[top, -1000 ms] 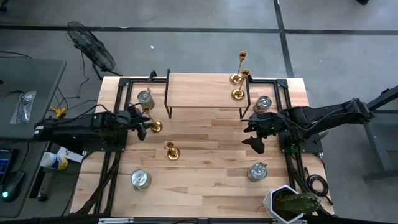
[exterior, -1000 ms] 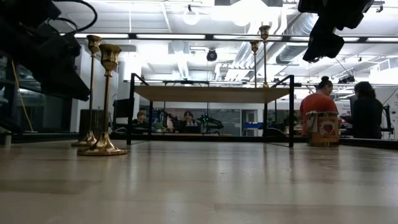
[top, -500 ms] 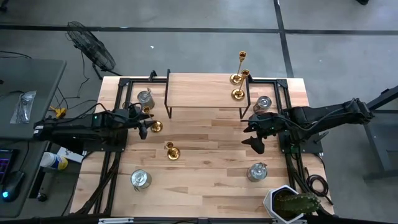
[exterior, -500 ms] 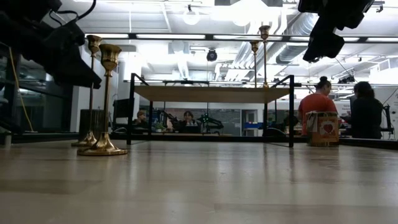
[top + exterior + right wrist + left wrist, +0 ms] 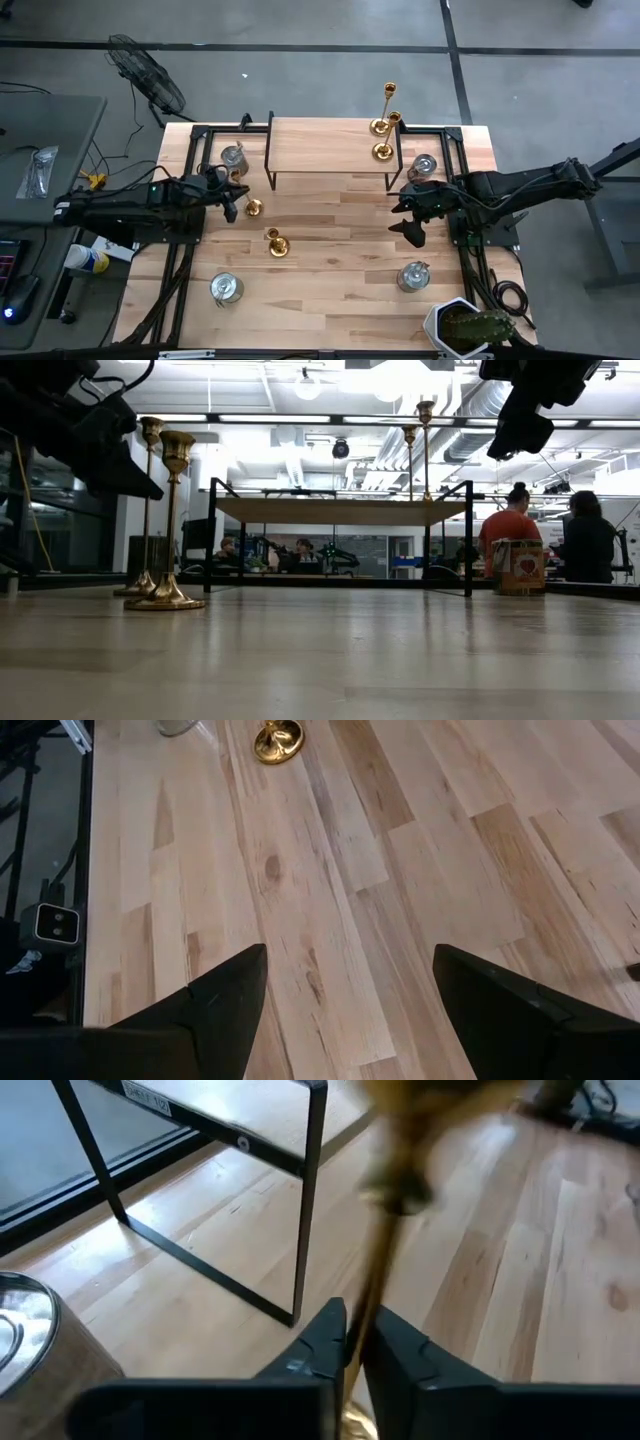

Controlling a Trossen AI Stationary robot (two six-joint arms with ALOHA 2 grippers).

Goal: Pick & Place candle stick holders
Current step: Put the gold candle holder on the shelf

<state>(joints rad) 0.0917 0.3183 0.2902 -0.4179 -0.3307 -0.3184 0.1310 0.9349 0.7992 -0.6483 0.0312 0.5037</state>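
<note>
Slim shiny brass candlestick holder (image 5: 251,204) stands upright on the left of the light wooden table (image 5: 330,290), by the black-framed wooden shelf (image 5: 330,145); left gripper (image 5: 354,1342) pinches its thin stem, seen in left wrist view. Right gripper (image 5: 345,995) spread wide, arm hovering over bare planks at table's right

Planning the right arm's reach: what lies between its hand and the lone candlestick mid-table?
Only bare tabletop between the right hand and that candlestick, seen in the high view.
</note>
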